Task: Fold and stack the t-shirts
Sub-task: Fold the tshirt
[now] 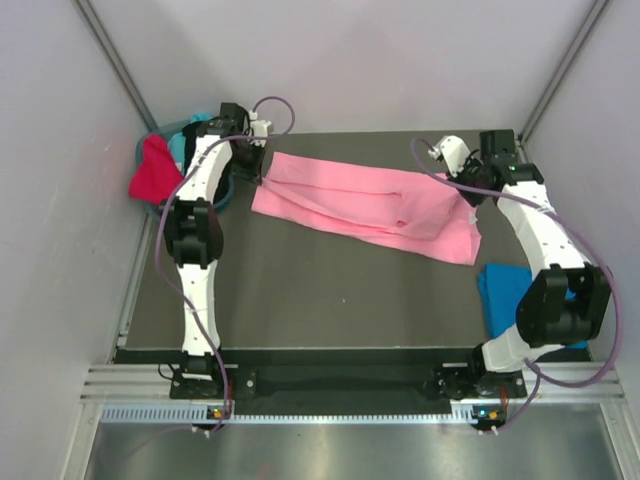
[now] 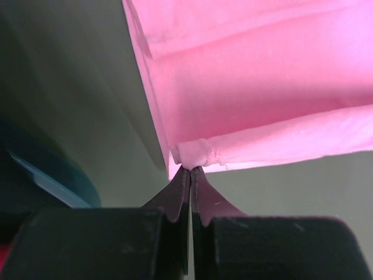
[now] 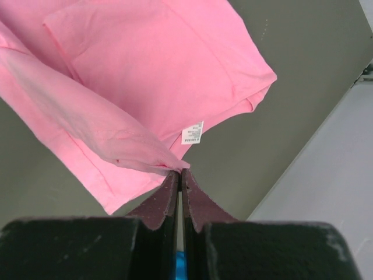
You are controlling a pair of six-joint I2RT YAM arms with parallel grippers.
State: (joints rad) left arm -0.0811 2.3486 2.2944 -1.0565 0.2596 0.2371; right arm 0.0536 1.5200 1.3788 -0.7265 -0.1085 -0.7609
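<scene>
A light pink t-shirt (image 1: 370,205) is stretched across the back of the dark table (image 1: 320,300) between my two grippers. My left gripper (image 1: 256,166) is shut on its left edge, pinching a rolled hem (image 2: 195,154). My right gripper (image 1: 470,192) is shut on a fold of the pink t-shirt (image 3: 116,76) at its right end; a white tag (image 3: 193,133) hangs below. A folded bright blue t-shirt (image 1: 505,295) lies at the table's right edge under the right arm. Red (image 1: 153,170) and teal (image 1: 180,145) t-shirts sit in a pile at the back left.
A teal basket (image 1: 190,165) holds the pile at the back left, beside the left arm. White enclosure walls (image 1: 60,200) stand close on the left, back and right. A purple cable (image 1: 275,110) loops above the left wrist.
</scene>
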